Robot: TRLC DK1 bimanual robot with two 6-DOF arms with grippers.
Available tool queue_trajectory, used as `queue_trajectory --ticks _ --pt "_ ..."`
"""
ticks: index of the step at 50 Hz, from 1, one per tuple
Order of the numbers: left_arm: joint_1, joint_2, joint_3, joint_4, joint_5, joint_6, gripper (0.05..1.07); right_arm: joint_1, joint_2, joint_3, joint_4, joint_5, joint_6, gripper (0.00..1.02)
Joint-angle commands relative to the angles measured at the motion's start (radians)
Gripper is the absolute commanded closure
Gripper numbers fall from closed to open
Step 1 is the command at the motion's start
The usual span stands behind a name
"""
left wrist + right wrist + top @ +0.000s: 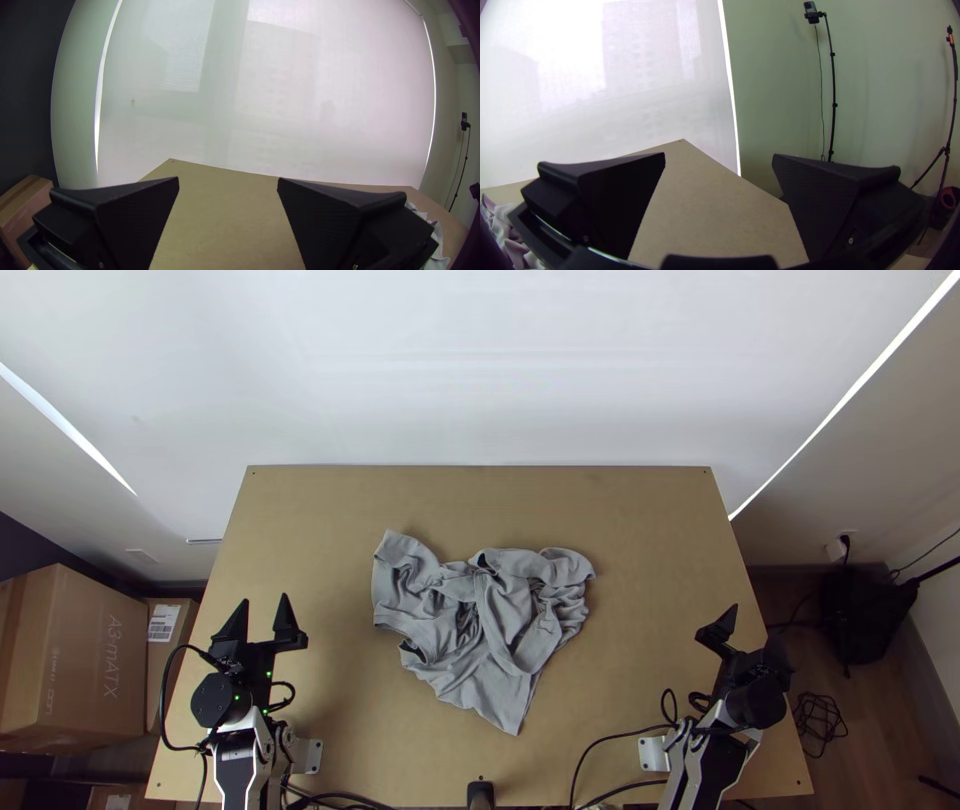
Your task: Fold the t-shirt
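Brown cardboard makes up the large box (75,655) at the far left of the top view, standing beside the table; pale writing is printed on its sides. Next to it, a smaller box (172,655) carries a white label (163,623) with small dark print.

Over the table's left part, the left gripper (265,600) is spread wide, its two black fingers well apart, both tips pointing toward the far edge. The left wrist view shows tabletop between the fingers of the left gripper (228,181). Its arm (240,755) extends nearly straight up the picture from the lower left, with the gripper well apart from the cloth.

Grey and bunched, the t-shirt (500,625) lies around the middle of the wooden table (480,500), full of creases and overlapping folds. One part sticks out toward the far left, and a pointed part reaches toward the near edge.

Near the table's right edge, the right gripper (755,622) is also spread wide and well apart from the shirt. In the right wrist view, tabletop shows between the fingers of the right gripper (719,155). Its arm (700,760) rises from the lower right, leaning outward to the right.
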Motion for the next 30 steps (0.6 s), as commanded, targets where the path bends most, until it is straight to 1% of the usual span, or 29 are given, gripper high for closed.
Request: queue_trajectory --ticks 1,21,22,27,30 --pt "0.007 -0.006 -0.037 -0.027 0.001 -0.008 0.1 -0.006 -0.006 -0.011 -0.011 0.006 0.016 0.03" --pt "0.007 -0.006 -0.037 -0.027 0.001 -0.008 0.1 -0.006 -0.006 -0.011 -0.011 0.006 0.019 0.03" --pt "0.007 -0.006 -0.037 -0.027 0.001 -0.008 0.1 0.002 -0.006 -0.011 -0.011 0.004 0.027 0.03" --pt "0.007 -0.006 -0.037 -0.027 0.001 -0.008 0.1 0.037 -0.005 -0.011 -0.013 0.006 0.02 0.03" --pt "0.001 -0.006 -0.037 -0.027 0.001 -0.025 0.1 0.057 -0.006 -0.011 -0.013 0.006 0.027 0.03"
